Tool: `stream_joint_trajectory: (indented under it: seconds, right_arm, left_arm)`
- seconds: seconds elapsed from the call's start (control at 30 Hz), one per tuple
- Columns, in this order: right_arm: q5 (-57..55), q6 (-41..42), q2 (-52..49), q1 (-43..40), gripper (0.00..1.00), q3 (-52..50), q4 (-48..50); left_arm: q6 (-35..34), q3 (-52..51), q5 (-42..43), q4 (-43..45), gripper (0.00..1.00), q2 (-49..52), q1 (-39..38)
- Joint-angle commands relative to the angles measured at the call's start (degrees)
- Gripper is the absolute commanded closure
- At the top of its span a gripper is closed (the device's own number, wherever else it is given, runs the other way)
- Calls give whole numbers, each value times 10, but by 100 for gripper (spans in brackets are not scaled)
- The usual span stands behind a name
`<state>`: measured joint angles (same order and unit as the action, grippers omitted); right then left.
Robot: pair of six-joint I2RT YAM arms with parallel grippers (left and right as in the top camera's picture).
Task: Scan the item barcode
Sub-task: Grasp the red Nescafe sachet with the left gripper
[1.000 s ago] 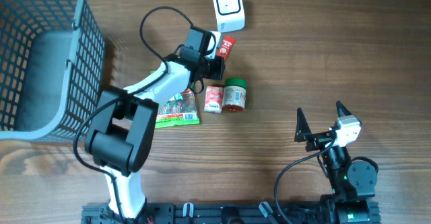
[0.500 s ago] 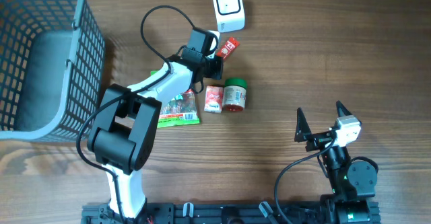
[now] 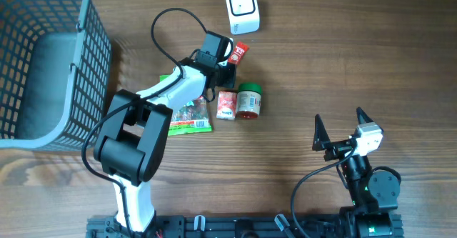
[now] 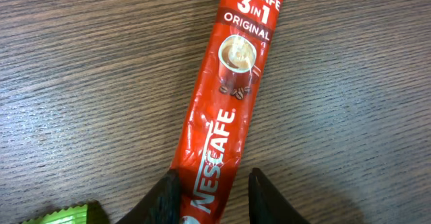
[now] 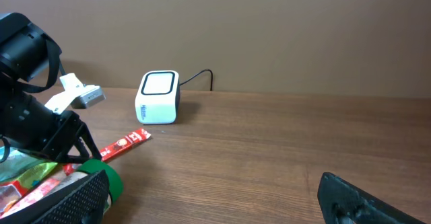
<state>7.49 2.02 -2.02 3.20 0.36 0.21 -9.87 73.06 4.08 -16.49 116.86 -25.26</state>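
A red Nescafe 3-in-1 stick [image 4: 225, 96] lies flat on the wooden table, its top end pointing toward the white barcode scanner [image 3: 242, 8]. My left gripper [image 4: 214, 177] straddles the stick's lower end. Its left finger touches the stick's edge, while a gap of bare wood shows beside the right finger, so the jaws stand slightly open around it. From overhead, the stick [image 3: 239, 51] sits just below the scanner, with the left gripper [image 3: 228, 63] at its near end. My right gripper [image 3: 338, 116] rests wide open at the front right, holding nothing. The stick's barcode is not visible.
A grey mesh basket [image 3: 93, 38] fills the left side. A green-lidded jar [image 3: 249, 101], a small red packet [image 3: 227, 104] and a green snack packet [image 3: 187, 116] lie below the left gripper. The scanner's cable runs off the back edge.
The left gripper shifted slightly and its jaws changed width a little; the stick's end turned a bit. The right arm has not moved.
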Motion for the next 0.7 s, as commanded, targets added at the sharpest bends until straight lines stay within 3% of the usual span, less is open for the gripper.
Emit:
stream_joint_trajectory:
  seconds: [0.0,0.17,0.27,0.47,0.53,0.6,0.67]
  right_arm:
    - [-2,-5,2,-2,0,-1,3]
    - [-2,-5,2,-2,0,-1,3]
    - [-2,-5,2,-2,0,-1,3]
    - [-2,-5,2,-2,0,-1,3]
    - [-2,-5,2,-2,0,-1,3]
    - [-2,-5,2,-2,0,-1,3]
    - [-2,-5,2,-2,0,-1,3]
  left_arm:
    - [7,0,-23,-10,74,22,-4]
    - [7,0,-23,-25,75,53,-4]
    - [7,0,-37,-22,96,54,-4]
    - [12,44,-65,-58,96,-7,-1]
    - [-27,66,-57,-107,96,-76,11]
    - [-59,66,19,-162,96,-136,38]
    - [-61,66,152,-226,96,-175,78]
